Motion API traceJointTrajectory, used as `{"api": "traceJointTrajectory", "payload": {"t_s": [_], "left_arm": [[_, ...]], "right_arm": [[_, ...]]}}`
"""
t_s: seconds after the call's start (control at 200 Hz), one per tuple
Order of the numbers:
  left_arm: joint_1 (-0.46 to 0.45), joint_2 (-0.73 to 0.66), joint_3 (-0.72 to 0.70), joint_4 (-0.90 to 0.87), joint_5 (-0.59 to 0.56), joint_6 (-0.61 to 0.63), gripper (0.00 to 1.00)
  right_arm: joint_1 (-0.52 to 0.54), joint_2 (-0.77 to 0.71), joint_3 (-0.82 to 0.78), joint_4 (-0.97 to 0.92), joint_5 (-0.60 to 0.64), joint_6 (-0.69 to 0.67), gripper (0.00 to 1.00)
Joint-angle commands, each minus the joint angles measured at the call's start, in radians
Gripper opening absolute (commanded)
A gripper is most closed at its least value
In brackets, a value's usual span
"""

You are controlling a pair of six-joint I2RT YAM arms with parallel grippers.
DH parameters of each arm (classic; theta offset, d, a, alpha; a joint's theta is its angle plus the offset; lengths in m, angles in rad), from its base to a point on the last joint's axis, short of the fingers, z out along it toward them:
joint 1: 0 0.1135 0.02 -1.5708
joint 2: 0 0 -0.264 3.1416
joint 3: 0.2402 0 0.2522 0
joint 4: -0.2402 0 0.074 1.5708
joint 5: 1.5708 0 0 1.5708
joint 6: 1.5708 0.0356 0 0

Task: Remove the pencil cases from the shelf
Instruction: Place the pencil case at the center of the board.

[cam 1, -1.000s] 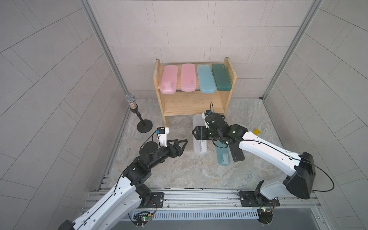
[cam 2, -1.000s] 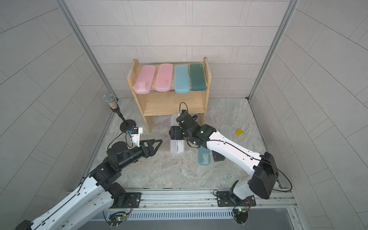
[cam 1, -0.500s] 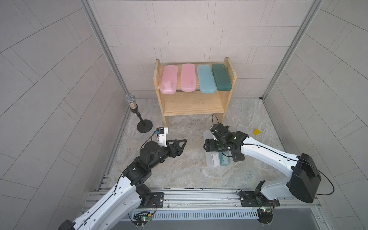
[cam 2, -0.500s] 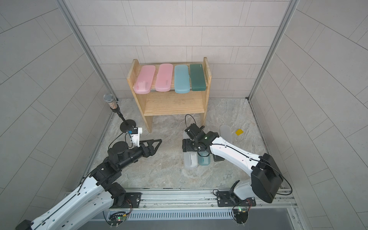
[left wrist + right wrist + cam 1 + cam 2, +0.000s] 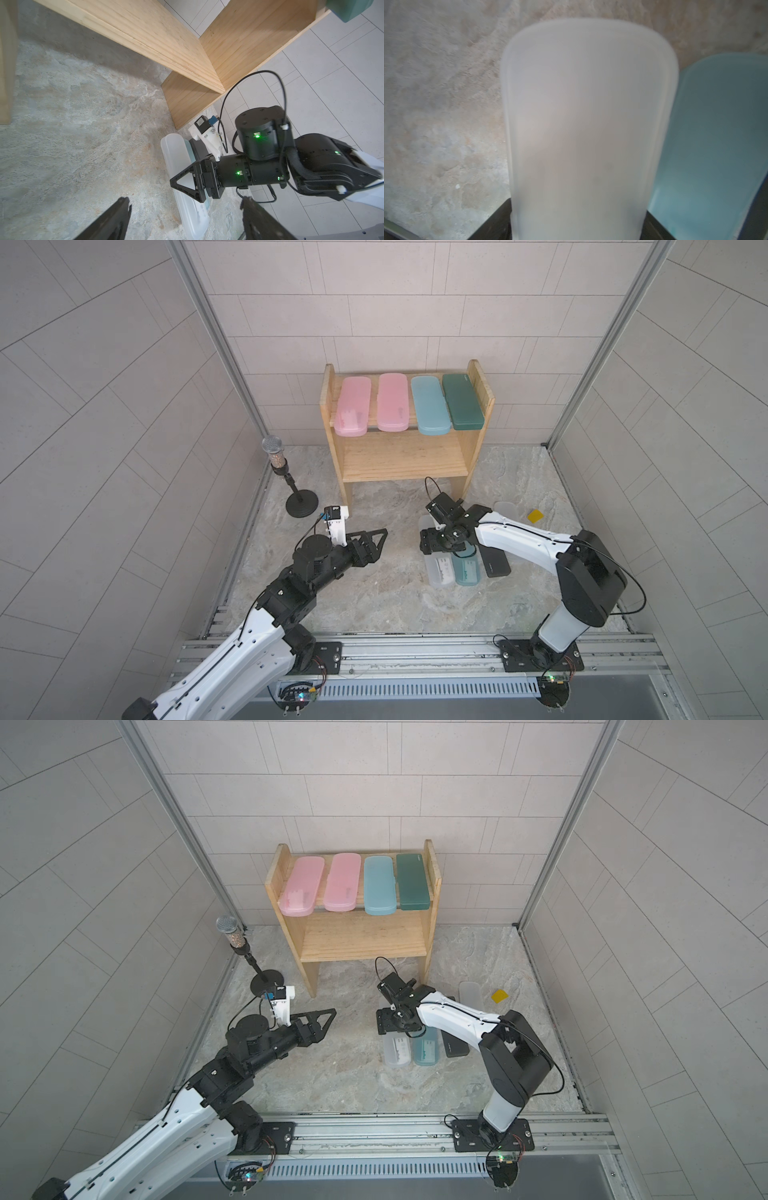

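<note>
right pincer clamping frosted clear case, right arm bent low over floor, left pincer hovering splayed

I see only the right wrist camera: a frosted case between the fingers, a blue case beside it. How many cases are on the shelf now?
Observer: Four, on the top tier of the shelf: two pink cases, one light blue case, one dark green case.
Operator: Where is the left gripper?
Observer: The left gripper hangs open above the floor, apart from the frosted clear case that the right gripper holds.
Operator: Any other case on the floor?
Observer: A second frosted case lies near a yellow tag.
</note>
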Motion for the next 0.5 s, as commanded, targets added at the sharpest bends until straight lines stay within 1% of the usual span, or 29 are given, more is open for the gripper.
{"api": "traceJointTrajectory", "payload": {"t_s": [0.0,0.17,0.385,0.495], "left_arm": [[0.005,-0.014,-0.012,0.011,-0.024,-0.013,0.9],[0.005,-0.009,-0.011,-0.001,-0.013,-0.013,0.9],[0.005,-0.028,-0.02,-0.003,-0.022,-0.019,0.93],[0.005,-0.034,-0.021,-0.007,-0.026,-0.021,0.93]], "right_arm": [[-0.017,0.022,0.01,0.02,-0.013,-0.044,0.71],[-0.041,0.051,0.024,0.033,-0.024,-0.059,0.71],[-0.053,0.093,0.03,0.052,-0.034,-0.069,0.72],[-0.056,0.103,0.029,0.053,-0.019,-0.074,0.72]]}}
